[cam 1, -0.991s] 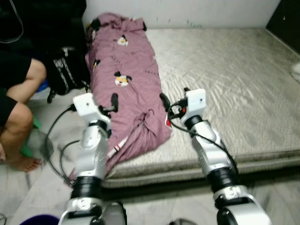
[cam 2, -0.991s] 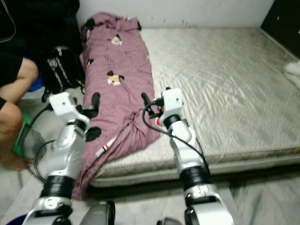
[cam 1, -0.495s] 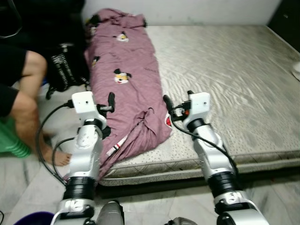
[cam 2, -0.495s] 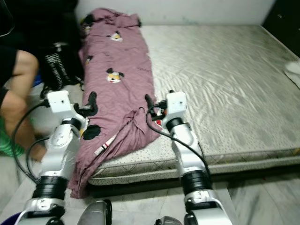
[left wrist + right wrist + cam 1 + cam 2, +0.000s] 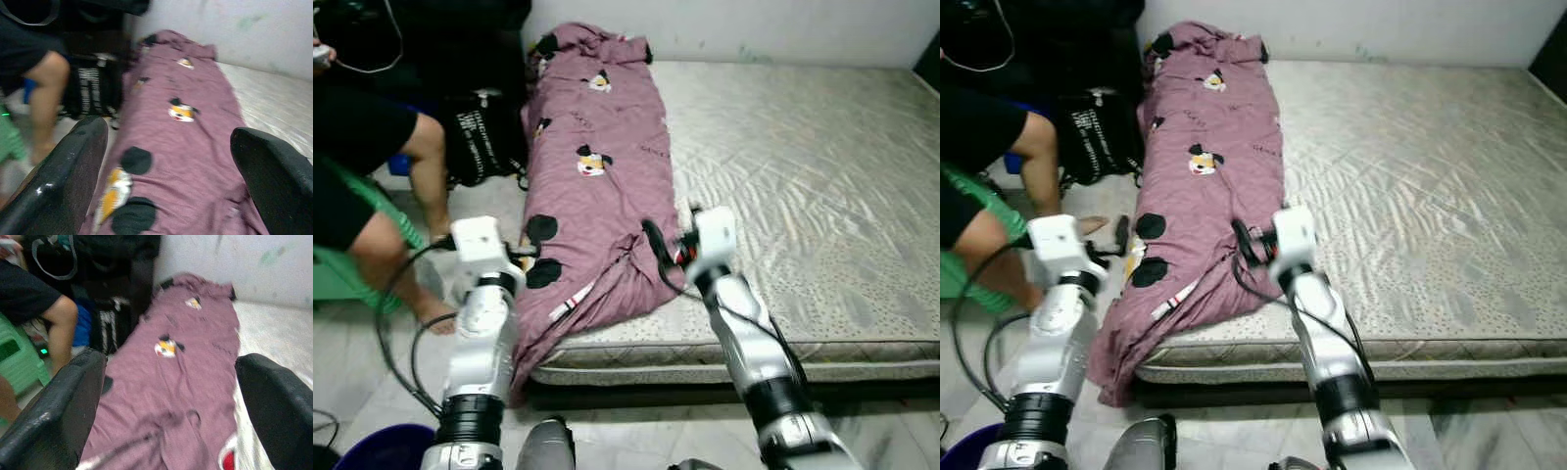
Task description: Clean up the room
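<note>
Fingers of left gripper [image 5: 166, 161] spread wide, nothing between them, poised just off the left edge of the mattress [image 5: 822, 186] beside the hanging fold of cloth. Fingers of right gripper [image 5: 171, 396] likewise wide apart and empty, held above the bunched near end of the purple cartoon-print blanket [image 5: 597, 196]. Blanket: long, rumpled strip along the left side of the mattress, far end against the white wall [image 5: 734, 24], near end twisted into a knot-like bunch and spilling over the mattress edge toward the tiled floor [image 5: 636, 431]. Printed with black ear shapes and small cartoon faces. Mattress: bare, pale patterned cover, low on the floor, right half unoccupied. Beside it, left: black bag [image 5: 484, 137] with white lettering; seated person's leg [image 5: 421, 196] and green stool [image 5: 362, 255]; rim of a blue bucket [image 5: 382, 458] at lower left. Step in hand, by judgement: approach to the blanket, both arms raised, no grasp yet. Next move, by judgement: lowering both grippers onto the near bunched end, one at each side, closing on cloth only, clear of the cable [image 5: 401, 333] trailing from the left arm.
</note>
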Robot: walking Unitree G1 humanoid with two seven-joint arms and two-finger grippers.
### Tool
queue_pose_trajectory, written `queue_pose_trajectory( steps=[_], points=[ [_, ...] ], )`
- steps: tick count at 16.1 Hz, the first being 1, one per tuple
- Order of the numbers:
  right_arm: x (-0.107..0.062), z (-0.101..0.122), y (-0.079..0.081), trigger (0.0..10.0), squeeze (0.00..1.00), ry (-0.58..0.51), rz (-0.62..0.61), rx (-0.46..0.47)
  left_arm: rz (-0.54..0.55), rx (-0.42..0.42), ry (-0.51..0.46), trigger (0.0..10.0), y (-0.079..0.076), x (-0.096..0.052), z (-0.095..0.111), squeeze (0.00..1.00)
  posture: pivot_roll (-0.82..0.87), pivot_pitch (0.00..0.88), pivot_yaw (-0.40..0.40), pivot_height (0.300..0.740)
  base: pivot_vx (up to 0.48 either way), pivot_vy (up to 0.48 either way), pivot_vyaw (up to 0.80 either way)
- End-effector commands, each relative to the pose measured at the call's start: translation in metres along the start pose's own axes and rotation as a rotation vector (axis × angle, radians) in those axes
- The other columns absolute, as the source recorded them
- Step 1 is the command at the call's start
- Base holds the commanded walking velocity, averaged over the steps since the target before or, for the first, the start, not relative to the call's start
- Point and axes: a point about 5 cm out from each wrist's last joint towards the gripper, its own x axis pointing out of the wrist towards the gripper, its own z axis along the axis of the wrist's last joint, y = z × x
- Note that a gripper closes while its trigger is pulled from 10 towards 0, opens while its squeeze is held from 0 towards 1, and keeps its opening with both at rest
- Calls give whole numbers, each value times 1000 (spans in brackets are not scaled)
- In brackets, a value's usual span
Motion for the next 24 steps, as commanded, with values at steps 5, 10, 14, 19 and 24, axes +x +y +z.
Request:
queue_pose_trajectory(
  steps=[5, 10, 14, 19, 24],
  points=[
    [-15, 7, -3, 10000, 0, -54, -63, -4, -2, 44, 9, 10000, 12, -17, -6, 0, 17, 87, -33, 740, 0, 0, 0],
    [-14, 4, 0, 10000, 0, -28, -72, 0, -15, 44, 18, 10000, 8, -19, -7, 0, 28, 106, -33, 740, 0, 0, 640],
    [-14, 7, -2, 10000, 0, -33, -89, -5, -19, 38, 17, 10000, 7, -17, -5, 0, 24, 113, -28, 740, 0, 0, 800],
    [-13, 10, -7, 10000, 0, -45, -133, 8, -10, 35, 14, 10000, 6, -13, -2, 0, 17, 115, -24, 740, 0, 0, 98],
    [-10, 12, -9, 10000, 0, -43, -159, 7, -7, 36, 11, 10000, 7, -10, 0, 0, 24, 110, -24, 740, 0, 0, -480]
  ],
)
